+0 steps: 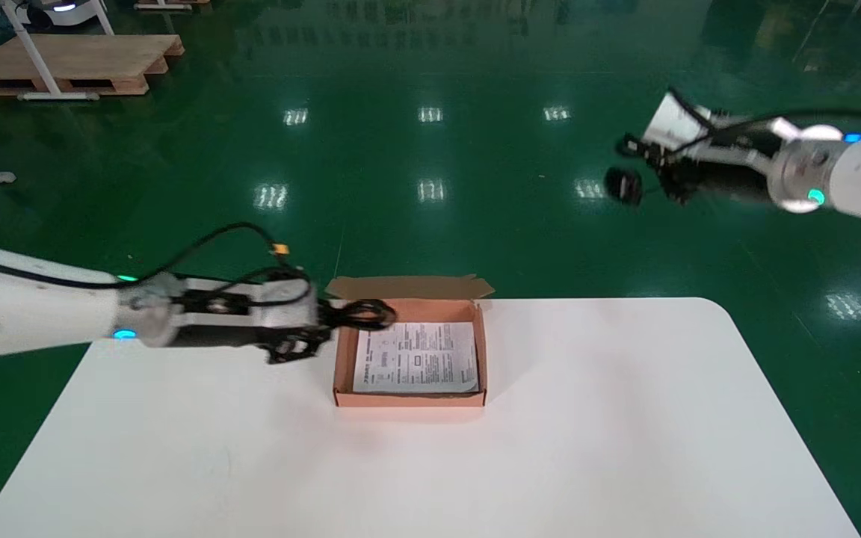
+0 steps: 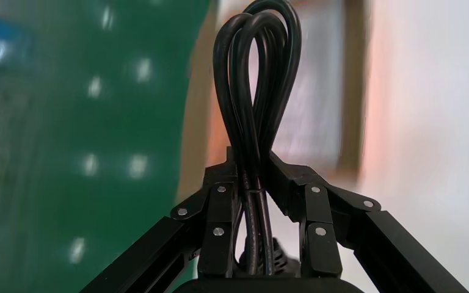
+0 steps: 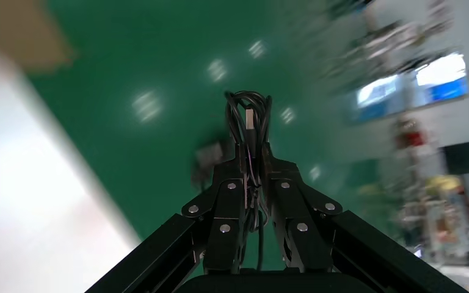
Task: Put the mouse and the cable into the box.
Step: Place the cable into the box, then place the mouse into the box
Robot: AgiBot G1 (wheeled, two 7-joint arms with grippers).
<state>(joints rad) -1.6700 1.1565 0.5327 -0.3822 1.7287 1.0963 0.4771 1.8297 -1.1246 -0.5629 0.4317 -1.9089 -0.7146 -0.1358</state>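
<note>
White table (image 1: 587, 448) lies closest to me, and the box (image 1: 409, 400) sits near its far edge with a printed sheet (image 1: 415, 357) flat inside. Just left of the box, my left gripper (image 1: 326, 325) is clamped around the coiled cable (image 1: 365, 314), whose loops overhang the box's left rear corner. I judge it light and springy, best held mid-bundle. Well beyond the box to the right, off the table, my right gripper (image 1: 662, 168) pinches the bunched cord (image 3: 249, 113). The mouse (image 1: 622, 185) dangles from it and is likely to swing.
</note>
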